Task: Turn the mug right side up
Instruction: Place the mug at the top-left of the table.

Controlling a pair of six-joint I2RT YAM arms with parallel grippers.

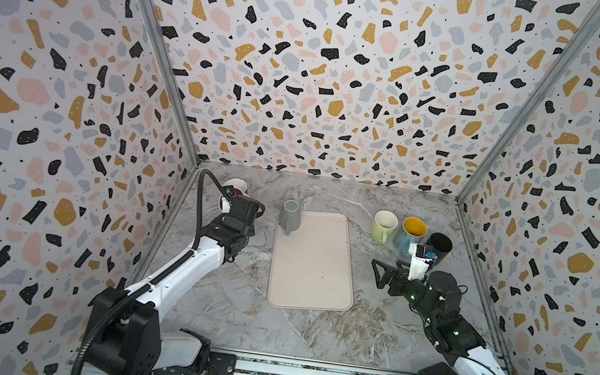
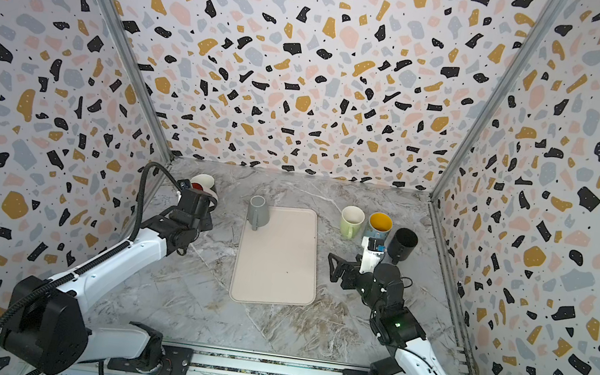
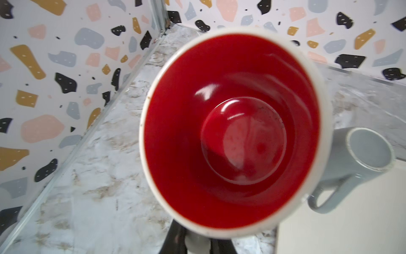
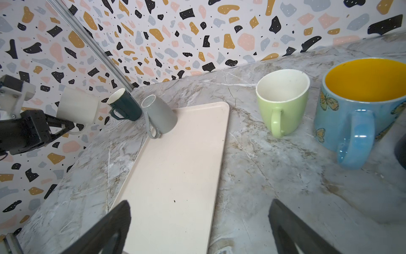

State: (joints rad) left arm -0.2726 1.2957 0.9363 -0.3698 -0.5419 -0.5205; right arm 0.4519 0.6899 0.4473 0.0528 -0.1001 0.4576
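My left gripper (image 3: 196,242) is shut on the handle of a white mug (image 3: 232,132) with a red inside. It holds the mug off the table near the far left corner, tipped on its side with the mouth toward the wrist camera. Both top views show only part of that white mug (image 1: 236,184) (image 2: 203,181) beyond the gripper. In the right wrist view the white mug (image 4: 77,105) hangs clear of the table. A grey mug (image 1: 289,217) stands base up on the far left corner of the beige tray (image 1: 312,274). My right gripper (image 1: 378,273) (image 4: 197,209) is open and empty over the table to the right of the tray.
A light green mug (image 1: 383,226), a blue butterfly mug (image 1: 412,230) with a yellow inside and a black mug (image 1: 439,248) stand upright at the far right. A dark green mug (image 4: 125,105) stands near the far left corner. Patterned walls close in three sides.
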